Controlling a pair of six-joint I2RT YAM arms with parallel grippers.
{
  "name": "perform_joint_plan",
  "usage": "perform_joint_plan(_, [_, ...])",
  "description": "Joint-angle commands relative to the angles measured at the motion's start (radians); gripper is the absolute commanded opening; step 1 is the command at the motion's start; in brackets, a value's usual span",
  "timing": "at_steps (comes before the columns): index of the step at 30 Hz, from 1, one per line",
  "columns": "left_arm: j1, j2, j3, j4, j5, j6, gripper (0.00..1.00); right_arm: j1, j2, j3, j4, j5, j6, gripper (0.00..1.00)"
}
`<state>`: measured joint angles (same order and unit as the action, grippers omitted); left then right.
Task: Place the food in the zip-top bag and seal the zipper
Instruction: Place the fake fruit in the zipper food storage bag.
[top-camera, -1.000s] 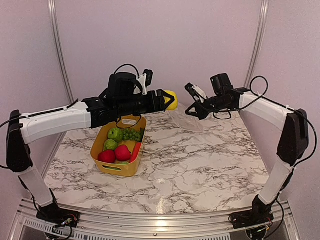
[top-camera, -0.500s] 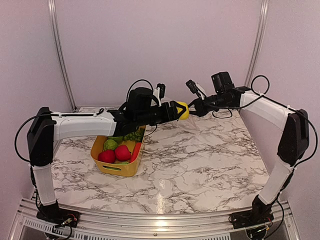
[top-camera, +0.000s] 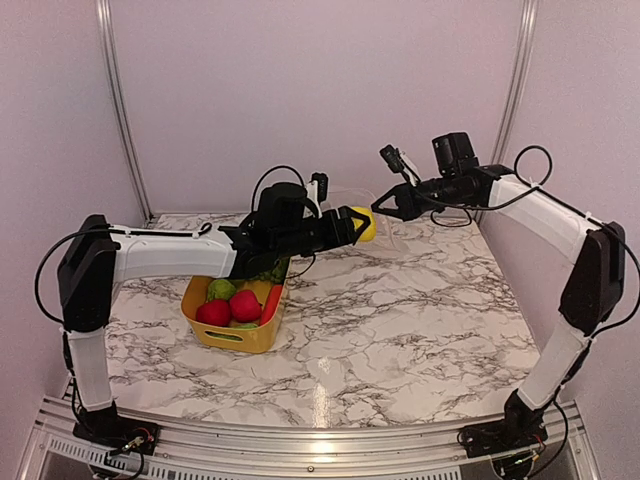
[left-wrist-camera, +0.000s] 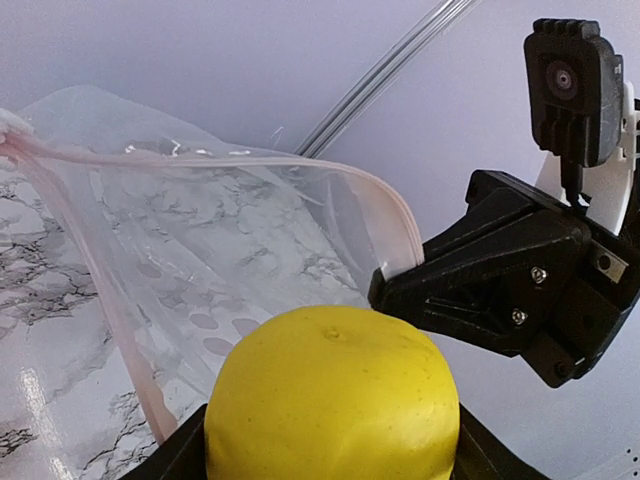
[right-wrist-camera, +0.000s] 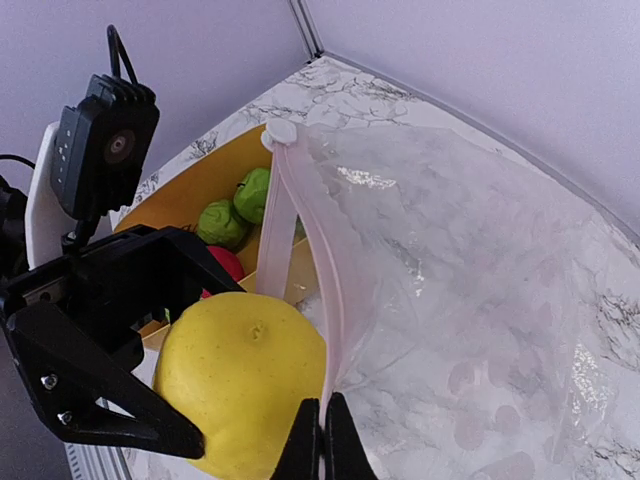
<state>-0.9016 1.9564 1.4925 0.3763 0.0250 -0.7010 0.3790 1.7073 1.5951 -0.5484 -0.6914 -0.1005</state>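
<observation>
While other food (top-camera: 231, 307) lies in the bin (top-camera: 236, 340), left tool (top-camera: 356, 223) clamps yellow fruit (left-wrist-camera: 332, 395); right tool (top-camera: 381, 208) pinches bag (right-wrist-camera: 450, 300).

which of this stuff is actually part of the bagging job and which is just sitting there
In the job: round yellow plastic toy fruit in the left hand; clear crinkly plastic zip-top bag, its pale pink zipper strip pinched by the right hand; red and green plastic toy foods, not yet bagged.
Just there: yellow rectangular plastic bin holding them; marble-pattern table.
</observation>
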Motion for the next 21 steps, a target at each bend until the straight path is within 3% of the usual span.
perform_joint_plan(1, [-0.001, 0.039, 0.021, -0.022, -0.044, -0.015, 0.56, -0.007, -0.047, 0.036, -0.027, -0.025, 0.01, 0.0])
perform_joint_plan(6, [-0.001, 0.089, 0.105, -0.108, -0.079, -0.062, 0.6, 0.022, -0.055, 0.002, -0.017, -0.03, -0.004, 0.0])
perform_joint_plan(15, [-0.001, 0.147, 0.246, -0.187, -0.082, -0.125, 0.77, 0.046, -0.061, -0.017, -0.013, -0.017, 0.008, 0.0])
perform_joint_plan(18, [-0.002, 0.149, 0.266, -0.203, -0.085, -0.145, 0.91, 0.047, -0.062, -0.018, -0.009, -0.018, 0.016, 0.0])
perform_joint_plan(21, [-0.001, 0.146, 0.277, -0.225, -0.096, -0.153, 0.96, 0.045, -0.067, -0.019, -0.003, -0.02, 0.023, 0.0])
